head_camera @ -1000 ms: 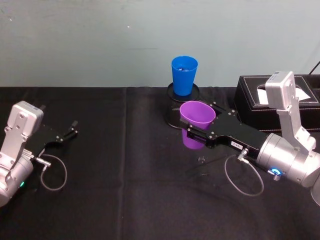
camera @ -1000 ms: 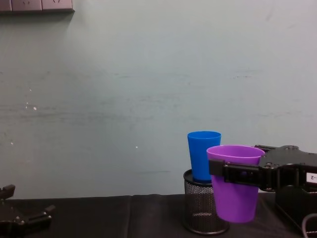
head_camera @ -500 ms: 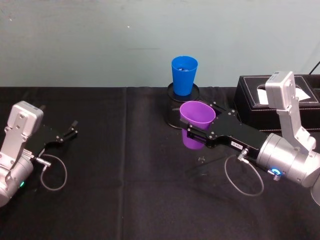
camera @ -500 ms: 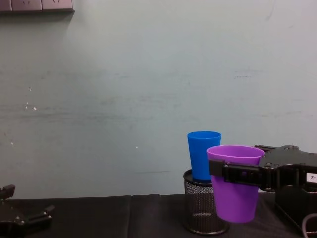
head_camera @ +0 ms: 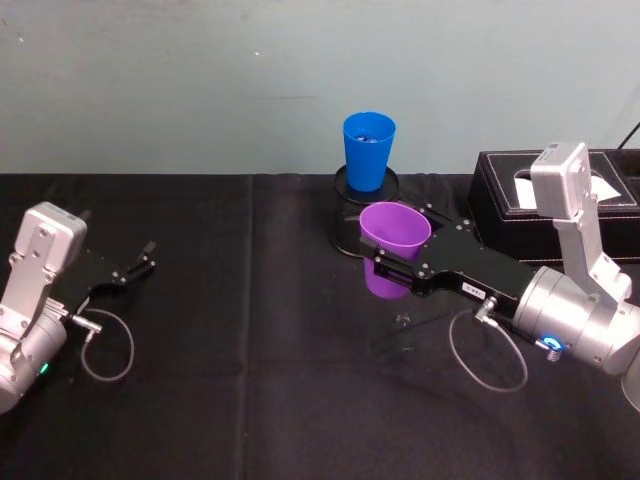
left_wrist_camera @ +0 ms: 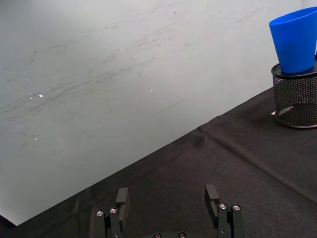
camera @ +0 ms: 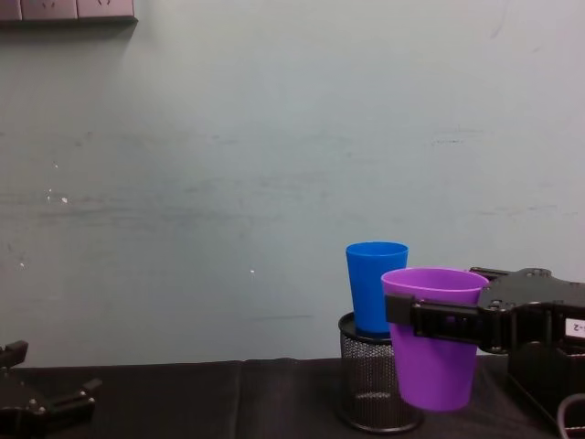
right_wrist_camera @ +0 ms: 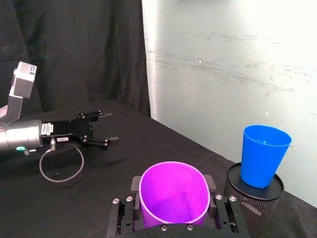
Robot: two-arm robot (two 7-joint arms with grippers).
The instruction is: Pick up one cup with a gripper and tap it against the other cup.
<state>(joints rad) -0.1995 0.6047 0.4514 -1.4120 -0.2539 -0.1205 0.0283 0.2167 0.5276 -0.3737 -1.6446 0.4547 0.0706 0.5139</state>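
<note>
My right gripper (head_camera: pixel 397 262) (camera: pixel 437 318) (right_wrist_camera: pixel 173 204) is shut on the purple cup (head_camera: pixel 392 247) (camera: pixel 433 338) (right_wrist_camera: pixel 173 194), which it holds upright above the black table. The blue cup (head_camera: pixel 368 150) (camera: pixel 376 286) (right_wrist_camera: pixel 264 155) (left_wrist_camera: pixel 295 39) stands upright on an upturned black wire-mesh pen holder (head_camera: pixel 348 195) (camera: pixel 373 380) (right_wrist_camera: pixel 253 206) (left_wrist_camera: pixel 295 96) just behind the purple cup; from the chest view they overlap, and I cannot tell whether they touch. My left gripper (head_camera: pixel 140 265) (left_wrist_camera: pixel 166 198) rests open at the table's far left.
A black box (head_camera: pixel 545 205) with a white slip on top stands at the right rear, behind my right arm. A teal wall runs close behind the table's back edge. Cable loops (head_camera: pixel 490 350) hang from both wrists.
</note>
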